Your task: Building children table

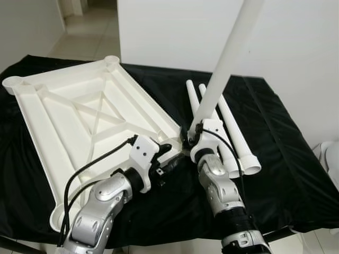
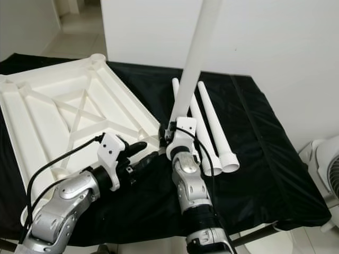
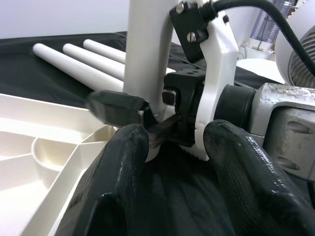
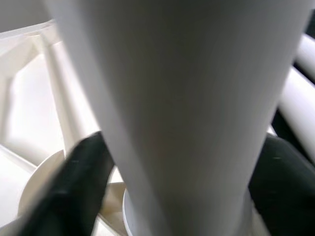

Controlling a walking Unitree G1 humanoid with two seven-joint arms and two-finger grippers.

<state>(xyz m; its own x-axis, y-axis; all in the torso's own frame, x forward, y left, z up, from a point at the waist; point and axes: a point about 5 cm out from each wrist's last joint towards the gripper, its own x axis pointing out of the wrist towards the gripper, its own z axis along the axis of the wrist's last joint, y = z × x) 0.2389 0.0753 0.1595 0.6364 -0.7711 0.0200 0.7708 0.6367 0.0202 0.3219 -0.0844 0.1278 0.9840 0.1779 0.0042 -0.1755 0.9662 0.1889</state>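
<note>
A white ribbed tabletop [image 1: 79,121] lies upside down on the black cloth. My right gripper [image 1: 189,138] is shut on a white leg [image 1: 225,63], which stands nearly upright, leaning away to the right. The leg's lower end sits at the tabletop's near right corner socket [image 4: 44,182]. Black fingers [image 4: 83,177] press both sides of the leg. My left gripper [image 1: 172,156] hovers open just left of that corner, its fingers [image 3: 123,167] apart and holding nothing, pointing at the right gripper. Three more legs [image 1: 233,132] lie side by side on the cloth to the right.
The black cloth [image 1: 286,174] covers the whole table, with bare room on its right side and near edge. A white wall [image 1: 175,32] stands behind. A fan [image 2: 323,169] stands on the floor at the right, and tiled floor [image 1: 90,32] shows at the back left.
</note>
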